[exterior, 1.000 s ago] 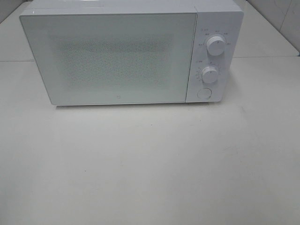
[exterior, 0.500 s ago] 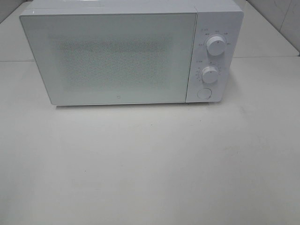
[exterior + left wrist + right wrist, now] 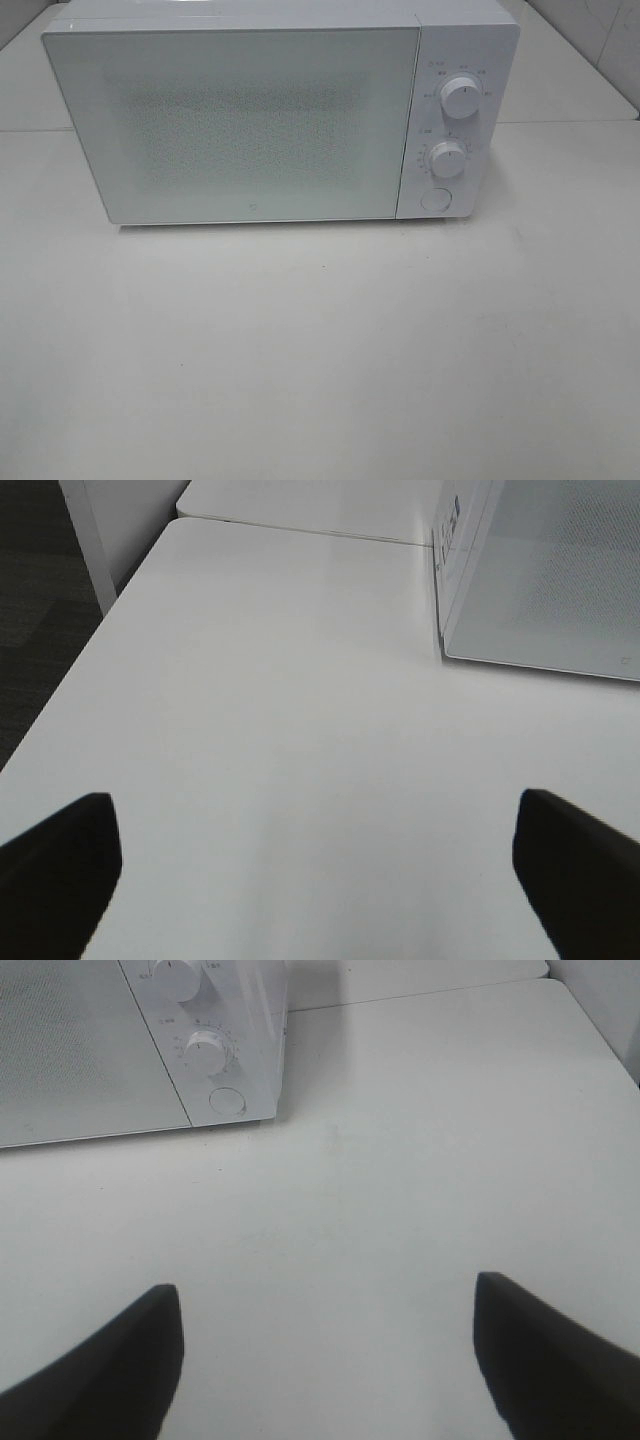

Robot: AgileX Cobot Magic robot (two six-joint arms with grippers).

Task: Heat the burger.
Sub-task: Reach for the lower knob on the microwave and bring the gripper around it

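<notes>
unit: white box-shaped microwave oven (image 3: 240, 120), frosted door shut, at rear of flat white table (image 3: 320, 350) | left gripper (image 3: 315, 840): black jaws wide apart, nothing between, above table | right gripper (image 3: 330, 1330): jaws apart, nothing held, off the oven's dial side | burger: location cannot be told

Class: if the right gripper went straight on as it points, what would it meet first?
Probably the bare table ahead of the right gripper; the microwave sits off to one side. Depth is unclear.

Plain white flat tabletop (image 3: 320, 350) under my fingers (image 3: 50, 870). White boxy microwave oven (image 3: 240, 120) stands on it ahead of them, well apart.
</notes>
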